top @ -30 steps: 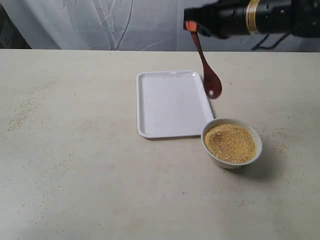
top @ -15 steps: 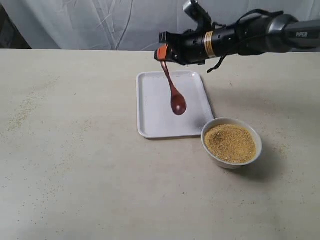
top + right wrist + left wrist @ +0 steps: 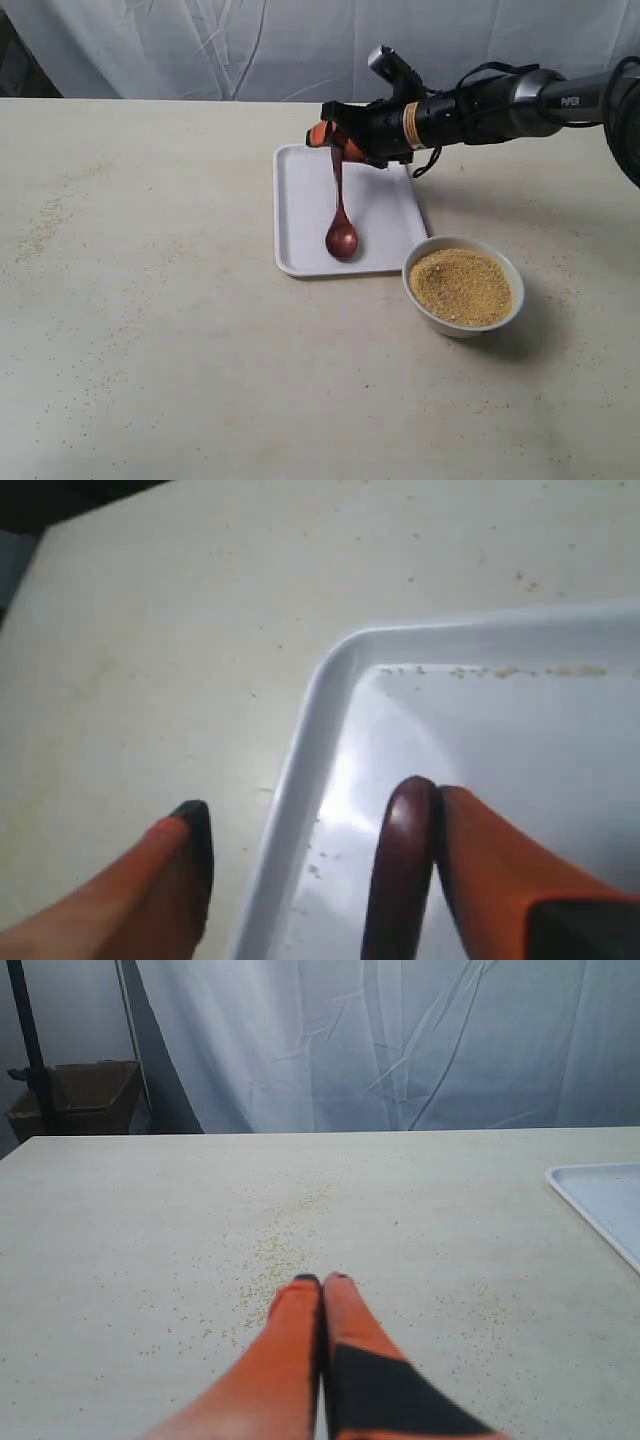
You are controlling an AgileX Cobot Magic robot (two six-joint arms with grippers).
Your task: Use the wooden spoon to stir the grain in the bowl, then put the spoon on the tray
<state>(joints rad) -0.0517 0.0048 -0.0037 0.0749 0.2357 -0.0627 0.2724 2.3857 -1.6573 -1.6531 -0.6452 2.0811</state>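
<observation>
The wooden spoon [image 3: 340, 238] stands steeply on the white tray [image 3: 300, 200], its round end resting on the tray's near part and its handle running up to my right gripper [image 3: 328, 135]. In the right wrist view my right gripper [image 3: 318, 810] is open. The spoon handle [image 3: 400, 870] leans against one finger, and the other finger stands well apart, over the table beyond the tray's rim [image 3: 300, 780]. The white bowl [image 3: 440, 318] heaped with golden grain [image 3: 460, 285] sits right of the tray's near corner. My left gripper [image 3: 322, 1280] is shut and holds nothing, well above the table.
Loose grains are scattered over the beige table [image 3: 150, 330], thickest at the far left [image 3: 45, 225] and under my left gripper. A few grains lie along the tray's inner edge [image 3: 480, 671]. The tray's corner [image 3: 600, 1200] shows in the left wrist view. White cloth hangs behind.
My right arm has swung left and down, carrying the spoon from above the tray's right edge to the tray's middle. The spoon's round end now touches the tray.
</observation>
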